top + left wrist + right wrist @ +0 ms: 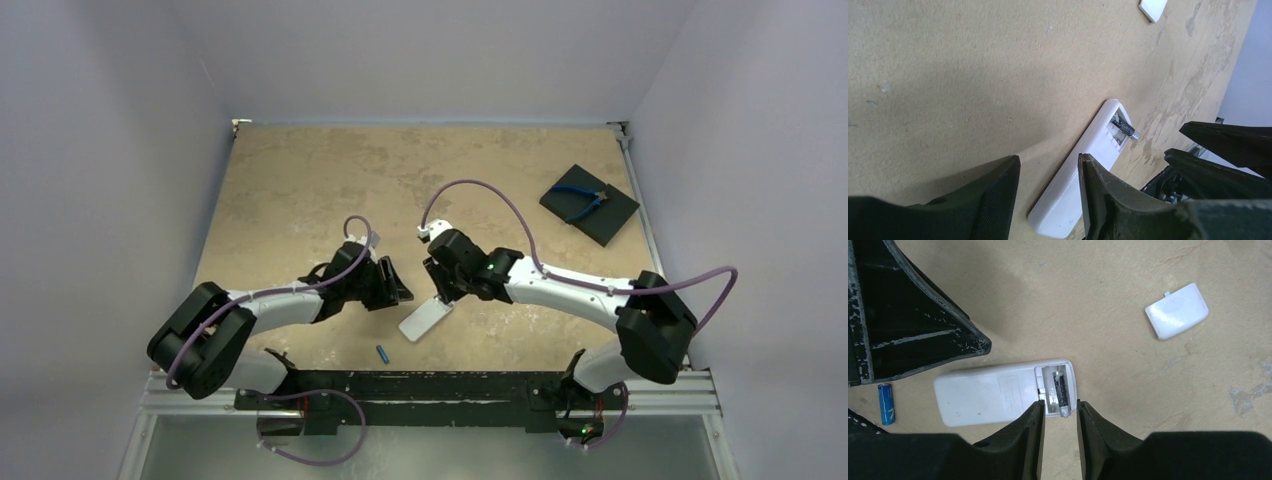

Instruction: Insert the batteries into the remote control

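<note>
Observed: the remote control (pixel 993 400) lies back-up on the table (pixel 1108 285), its battery compartment (pixel 1047 382) uncovered and facing the right gripper (pixel 1060 409). The right gripper's fingers stand part-open, one on each side of the compartment end, with a visible gap to either side and nothing clamped. The dark battery (pixel 1060 389) sits in the slot directly ahead of that gap but is not seated: the left wrist view shows it tilted, with one end riding over the remote's edge towards the fingertips. The slot beside it is vacant. The blue battery (pixel 886 404) lies loose on the table, well off to the far side of the remote from these fingers and below the left gripper (pixel 1048 161). The left gripper's fingers are also apart and hold nothing; the remote's plain end lies just beyond one of its fingertips. The detached battery cover (pixel 1176 310) rests well beyond both grippers. Assessment: the remote is a light, rigid, smooth plastic slab and is likely to slide under any sideways push, so it should be braced across its long edges at the plain end. The batteries are small, hard, slick cylinders that roll readily. Each is best pinched across its barrel near the middle, then pressed down at the raised end with modest force to spare the contacts.
</note>
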Robot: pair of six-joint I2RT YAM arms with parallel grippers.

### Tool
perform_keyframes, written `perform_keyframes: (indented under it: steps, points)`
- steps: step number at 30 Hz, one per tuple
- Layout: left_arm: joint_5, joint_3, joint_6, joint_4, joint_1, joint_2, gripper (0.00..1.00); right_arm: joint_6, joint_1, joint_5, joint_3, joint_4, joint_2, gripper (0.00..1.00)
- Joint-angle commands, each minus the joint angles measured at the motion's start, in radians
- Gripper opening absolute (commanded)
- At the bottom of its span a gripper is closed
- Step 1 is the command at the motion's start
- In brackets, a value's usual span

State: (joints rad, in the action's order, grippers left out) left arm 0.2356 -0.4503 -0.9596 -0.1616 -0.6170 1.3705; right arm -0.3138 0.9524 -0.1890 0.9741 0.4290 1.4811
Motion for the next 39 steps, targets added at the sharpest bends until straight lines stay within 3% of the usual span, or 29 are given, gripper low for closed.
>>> perform_keyframes:
  steps: [1,17,39]
  points:
    - [0.014,0.011,-0.023,-0.071,-0.028,0.014,0.46,-0.050,-0.004,-0.012,-0.039,-0.019,-0.054,0.37]
    - [-0.061,0.024,-0.080,-0.094,-0.170,0.022,0.45,-0.139,-0.004,0.036,-0.164,-0.110,-0.151,0.38]
    - [-0.117,0.033,-0.151,-0.142,-0.295,0.039,0.44,-0.180,-0.004,0.009,-0.201,-0.171,-0.148,0.38]
